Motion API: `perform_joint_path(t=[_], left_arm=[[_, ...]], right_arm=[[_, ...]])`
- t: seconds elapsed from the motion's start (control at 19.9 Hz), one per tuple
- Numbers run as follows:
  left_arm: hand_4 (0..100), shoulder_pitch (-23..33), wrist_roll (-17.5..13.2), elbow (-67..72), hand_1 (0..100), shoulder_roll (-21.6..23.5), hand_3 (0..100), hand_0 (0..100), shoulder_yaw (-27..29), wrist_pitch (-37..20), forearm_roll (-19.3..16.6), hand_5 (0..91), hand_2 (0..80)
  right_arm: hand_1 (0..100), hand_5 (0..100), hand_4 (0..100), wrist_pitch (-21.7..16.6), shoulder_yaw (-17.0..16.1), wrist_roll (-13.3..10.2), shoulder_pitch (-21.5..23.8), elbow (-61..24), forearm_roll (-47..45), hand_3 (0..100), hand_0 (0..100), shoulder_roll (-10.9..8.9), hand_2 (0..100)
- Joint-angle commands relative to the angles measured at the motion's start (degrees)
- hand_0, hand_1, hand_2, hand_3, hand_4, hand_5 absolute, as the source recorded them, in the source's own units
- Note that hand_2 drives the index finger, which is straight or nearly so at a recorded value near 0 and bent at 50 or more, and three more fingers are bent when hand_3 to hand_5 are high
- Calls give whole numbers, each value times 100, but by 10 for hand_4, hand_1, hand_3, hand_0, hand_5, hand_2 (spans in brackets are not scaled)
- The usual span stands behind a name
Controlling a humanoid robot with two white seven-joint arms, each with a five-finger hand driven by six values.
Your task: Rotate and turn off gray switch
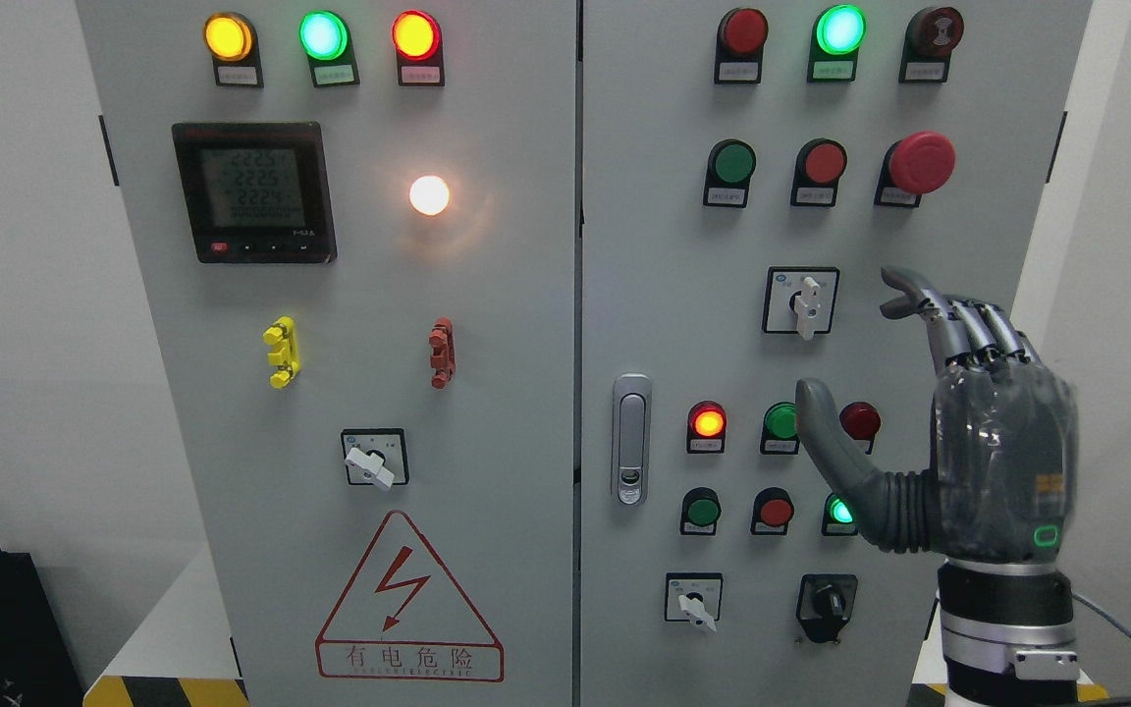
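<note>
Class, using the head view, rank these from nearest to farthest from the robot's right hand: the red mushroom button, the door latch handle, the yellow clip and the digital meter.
From the right hand:
1. Red mushroom button, above the hand, right door.
2. Door latch handle, right door's left edge.
3. Yellow clip, left door, middle.
4. Digital meter, left door, upper left.

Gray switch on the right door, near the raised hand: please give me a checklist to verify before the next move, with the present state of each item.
1. Target in view: ok. The gray switch is unobstructed, its handle pointing down.
2. Right hand free: ok. Fingers close together, holding nothing.
3. Contact with the switch: not ok. The fingertips sit to its right, apart from it.
4. Thumb clear of other controls: cannot tell. It overlaps the row with the dark red button.
5. Red mushroom button clear: ok. It is above the hand, untouched.
6. Left hand: cannot tell, not in view.
</note>
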Motion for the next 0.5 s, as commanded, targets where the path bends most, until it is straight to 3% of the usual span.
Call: perform_joint_path(t=[0.0,0.45], left_arm=[[0,-53,-4,-140,389,0,0,120,44,1,114,0,0],[0,-53,-4,-140,389,0,0,120,44,1,114,0,0]], right_arm=[[161,134,140,-9,-83,-44,122,-204,0,168,265,7,121],[163,146,149,-9,-83,-44,122,-204,0,183,263,7,123]])
